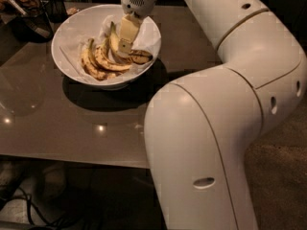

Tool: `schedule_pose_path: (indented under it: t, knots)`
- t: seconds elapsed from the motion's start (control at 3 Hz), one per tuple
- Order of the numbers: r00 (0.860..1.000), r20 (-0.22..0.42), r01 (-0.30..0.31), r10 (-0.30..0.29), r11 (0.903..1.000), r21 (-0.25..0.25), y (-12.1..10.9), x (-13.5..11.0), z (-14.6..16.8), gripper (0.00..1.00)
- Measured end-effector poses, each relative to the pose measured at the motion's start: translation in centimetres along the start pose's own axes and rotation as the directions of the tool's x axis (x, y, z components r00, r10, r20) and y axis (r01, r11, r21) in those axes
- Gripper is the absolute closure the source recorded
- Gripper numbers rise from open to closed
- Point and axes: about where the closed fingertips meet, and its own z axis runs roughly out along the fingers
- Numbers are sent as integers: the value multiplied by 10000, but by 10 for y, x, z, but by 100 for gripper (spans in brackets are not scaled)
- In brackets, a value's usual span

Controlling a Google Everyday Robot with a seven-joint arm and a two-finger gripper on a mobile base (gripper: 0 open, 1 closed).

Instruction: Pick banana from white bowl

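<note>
The banana is a bunch of curved yellow fruits with brown-black blotches, lying in the white bowl on its white paper lining. The bowl stands at the back left of the dark table. My gripper reaches down into the bowl from behind. Its tip is on the right part of the bunch, just left of a dark banana end. The gripper hides part of the bunch.
Dark mesh containers stand to the left of the bowl at the table's back left corner. My white arm fills the right foreground and hides the table's right side. The table's front edge runs low across the view, with cables on the floor below.
</note>
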Motion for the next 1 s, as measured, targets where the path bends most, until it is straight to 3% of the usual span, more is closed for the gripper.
schedule_pose_path:
  t: [1.0]
  knots:
    - [9991, -381, -165, 158, 9997, -184, -9, -3, 20, 27]
